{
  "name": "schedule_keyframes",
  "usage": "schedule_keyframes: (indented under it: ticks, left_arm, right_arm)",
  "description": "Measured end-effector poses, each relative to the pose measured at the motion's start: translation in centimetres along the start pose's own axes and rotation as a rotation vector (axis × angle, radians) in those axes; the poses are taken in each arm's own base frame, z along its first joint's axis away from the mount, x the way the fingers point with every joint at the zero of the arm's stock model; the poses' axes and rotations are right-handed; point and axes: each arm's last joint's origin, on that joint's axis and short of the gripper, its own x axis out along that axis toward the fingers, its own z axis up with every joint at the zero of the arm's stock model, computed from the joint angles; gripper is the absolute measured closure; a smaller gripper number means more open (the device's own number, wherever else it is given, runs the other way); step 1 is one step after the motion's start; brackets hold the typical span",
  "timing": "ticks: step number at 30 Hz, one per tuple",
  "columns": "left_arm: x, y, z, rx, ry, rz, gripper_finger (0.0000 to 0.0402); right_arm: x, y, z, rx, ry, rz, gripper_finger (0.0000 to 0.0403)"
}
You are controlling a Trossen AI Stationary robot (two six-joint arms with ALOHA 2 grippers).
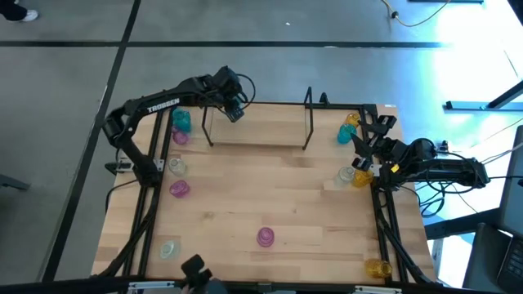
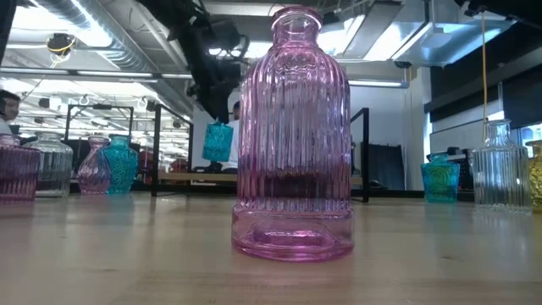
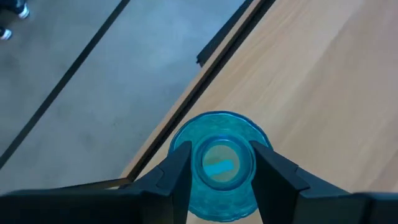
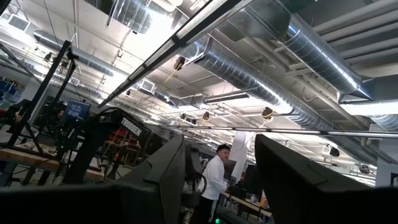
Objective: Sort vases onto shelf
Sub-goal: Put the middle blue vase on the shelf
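My left gripper [image 1: 234, 104] hangs over the left end of the shelf [image 1: 309, 122] at the table's far edge, shut on a teal vase [image 3: 217, 165]. In the low view this vase [image 2: 218, 141] hangs above the shelf's plank [image 2: 190, 178]. My right gripper [image 1: 372, 135] waits at the table's right edge, open and empty [image 4: 217, 180], pointing up toward the ceiling. Other vases stand on the table: teal [image 1: 181, 121] and pink [image 1: 180, 136] at the far left, yellow [image 1: 351, 121] and teal [image 1: 344, 135] at the far right, and a pink one [image 1: 266, 237] near the front. My left gripper pinches the teal vase at its neck [image 3: 217, 146], just under the rim, one finger [image 3: 177, 171] on each side. The fingers come from above, pointing down. The vase hangs upright below them, lifted clear of shelf and table.
More vases stand along the left side, clear [image 1: 177, 166], pink [image 1: 180, 189] and clear [image 1: 169, 248], and on the right, clear [image 1: 346, 175], yellow [image 1: 361, 176] and yellow [image 1: 377, 266]. The shelf's black wire end frames [image 1: 208, 126] stand upright. A person [image 4: 214, 177] is in the room behind.
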Motion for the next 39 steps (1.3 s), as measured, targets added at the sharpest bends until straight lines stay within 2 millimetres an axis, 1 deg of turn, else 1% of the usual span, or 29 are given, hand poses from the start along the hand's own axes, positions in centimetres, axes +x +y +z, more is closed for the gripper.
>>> schedule_keyframes:
  ticks: [7, 12, 17, 27, 39]
  left_arm:
    - [1.4, 0.6, -0.2, -0.010, 0.040, 0.061, 0.0272]
    - [1.6, 1.4, -0.3, -0.026, 0.047, 0.093, 0.0272]
    - [1.7, 1.8, -0.3, -0.038, 0.049, 0.088, 0.0272]
    - [2.8, 1.6, -0.4, -0.033, 0.069, 0.092, 0.0272]
    - [2.9, 1.9, -0.6, -0.035, 0.081, 0.106, 0.0249]
  right_arm:
    - [0.0, 0.0, 0.0, 0.000, 0.000, 0.000, 0.0223]
    - [0.0, 0.0, 0.0, 0.000, 0.000, 0.000, 0.0223]
    - [0.0, 0.0, 0.0, 0.000, 0.000, 0.000, 0.0223]
    - [0.0, 0.0, 0.0, 0.000, 0.000, 0.000, 0.0224]
    - [0.0, 0.0, 0.0, 0.000, 0.000, 0.000, 0.0224]
